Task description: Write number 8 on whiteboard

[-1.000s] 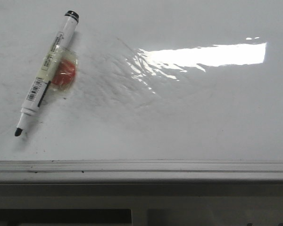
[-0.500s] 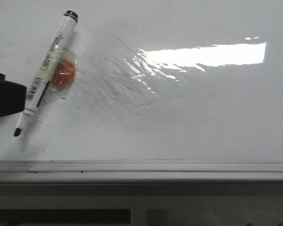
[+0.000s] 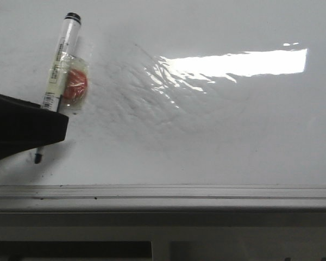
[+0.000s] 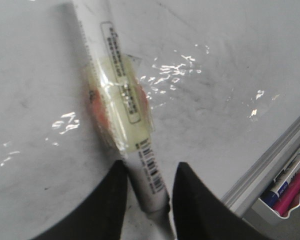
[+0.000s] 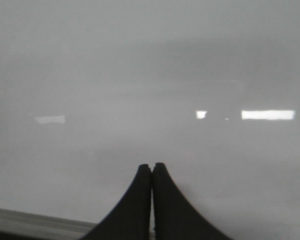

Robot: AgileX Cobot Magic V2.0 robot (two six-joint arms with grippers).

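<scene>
The whiteboard [image 3: 217, 125] is glossy white with faint grey smudges and wrinkled film; no number 8 shows on it. A white marker pen [image 3: 60, 60] with a black cap end lies on it at the left, with yellowish tape and an orange piece [image 3: 76, 84] stuck to its barrel. My left gripper [image 3: 64, 128] covers the pen's lower part. In the left wrist view my left gripper [image 4: 149, 172] straddles the marker [image 4: 120, 90]: one finger touches the barrel and a small gap remains at the other. My right gripper [image 5: 152, 167] is shut and empty over bare whiteboard [image 5: 150, 75].
The board's grey metal frame edge [image 3: 163, 193] runs along the near side. Beyond that edge a tray [image 4: 287, 187] holds blue and pink markers. A bright light reflection [image 3: 233, 62] lies on the film at the right.
My left gripper has come in from the left and now straddles the marker's lower end. The marker has turned more upright, its cap end shifting left.
</scene>
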